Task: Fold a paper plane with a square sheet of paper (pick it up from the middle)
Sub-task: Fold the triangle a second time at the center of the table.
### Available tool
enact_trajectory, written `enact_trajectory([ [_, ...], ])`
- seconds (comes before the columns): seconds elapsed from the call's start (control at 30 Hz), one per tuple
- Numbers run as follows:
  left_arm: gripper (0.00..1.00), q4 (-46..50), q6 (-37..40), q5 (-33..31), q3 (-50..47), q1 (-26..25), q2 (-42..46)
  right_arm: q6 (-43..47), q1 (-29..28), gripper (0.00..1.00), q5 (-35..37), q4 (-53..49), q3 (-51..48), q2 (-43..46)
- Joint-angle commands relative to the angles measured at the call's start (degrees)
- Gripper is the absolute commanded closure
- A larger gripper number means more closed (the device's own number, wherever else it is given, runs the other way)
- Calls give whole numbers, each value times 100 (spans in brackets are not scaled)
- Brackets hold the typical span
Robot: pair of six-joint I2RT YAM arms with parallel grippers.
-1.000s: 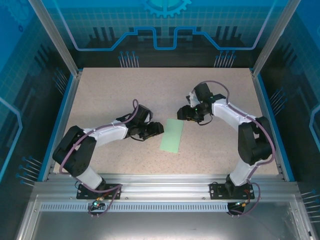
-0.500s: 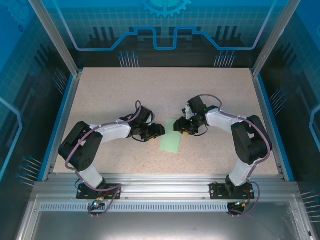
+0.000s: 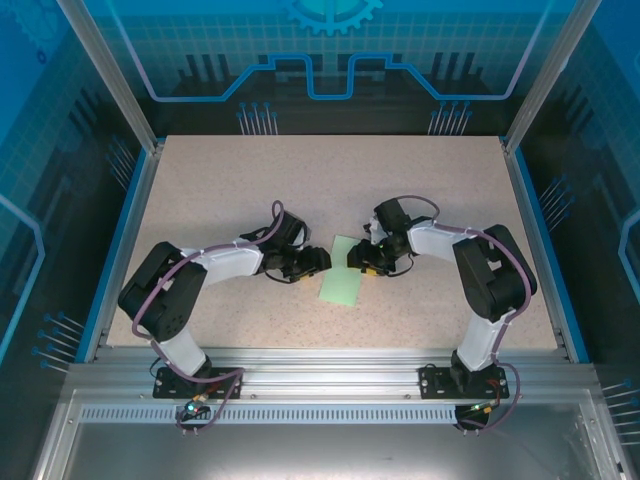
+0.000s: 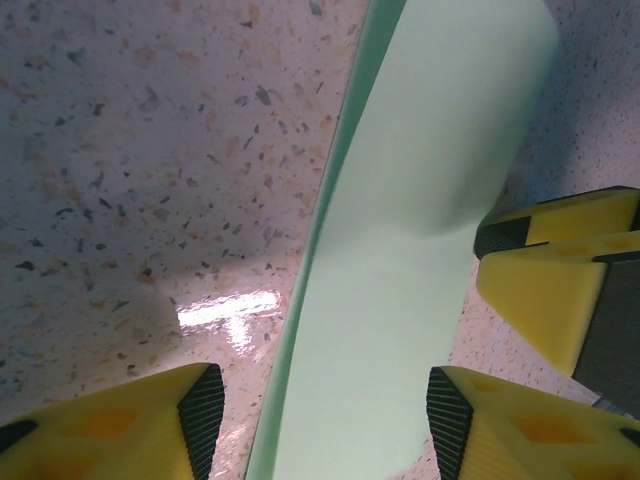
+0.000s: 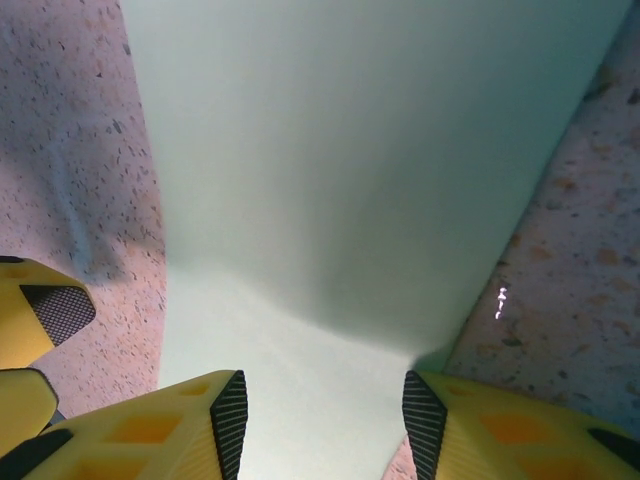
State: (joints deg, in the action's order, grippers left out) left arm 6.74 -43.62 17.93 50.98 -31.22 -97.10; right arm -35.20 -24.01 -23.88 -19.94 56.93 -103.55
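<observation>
Top external view: a sheet of paper [image 3: 342, 284], pale mint green and folded to a narrow rectangle, lies flat near the middle of the speckled table [image 3: 250, 190], its long axis running from the far side toward the near edge with a slight tilt. The left gripper [image 3: 318, 262] meets the sheet's far left edge and the right gripper [image 3: 356, 257] sits over its far right corner, so the two arms face each other across the strip, close together. Left wrist view: the sheet [image 4: 400, 250] shows two stacked layers along its left edge; the left gripper [image 4: 315, 425] has its jaws wide open, one black-padded yellow finger [image 4: 110, 425] over bare table and the other [image 4: 510, 430] beyond the sheet's right edge, with the paper running between them unpinched. One yellow finger [image 4: 545, 300] of the right gripper stands just beside the sheet's right edge. Right wrist view: the sheet [image 5: 360, 180] runs between the spread fingers [image 5: 150, 430] of the right gripper [image 5: 320, 420], jaws open and closed on nothing; whether either pad touches the paper cannot be told. A shallow bend crosses the sheet just ahead of the fingertips.
</observation>
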Motion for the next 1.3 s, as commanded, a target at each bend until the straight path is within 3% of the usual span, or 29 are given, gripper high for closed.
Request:
enact_trajectory([
  [0.0, 40, 62, 2, 184, 179, 29, -76, -48, -44, 51, -48, -1, -188, 32],
  [0.57, 41, 599, 126, 489, 509, -79, -291, -4, 113, 51, -142, 112, -419, 167],
  [1.27, 46, 698, -103, 725, -272, -317, 367, -22, 113, 51, -188, 237, -505, 144],
])
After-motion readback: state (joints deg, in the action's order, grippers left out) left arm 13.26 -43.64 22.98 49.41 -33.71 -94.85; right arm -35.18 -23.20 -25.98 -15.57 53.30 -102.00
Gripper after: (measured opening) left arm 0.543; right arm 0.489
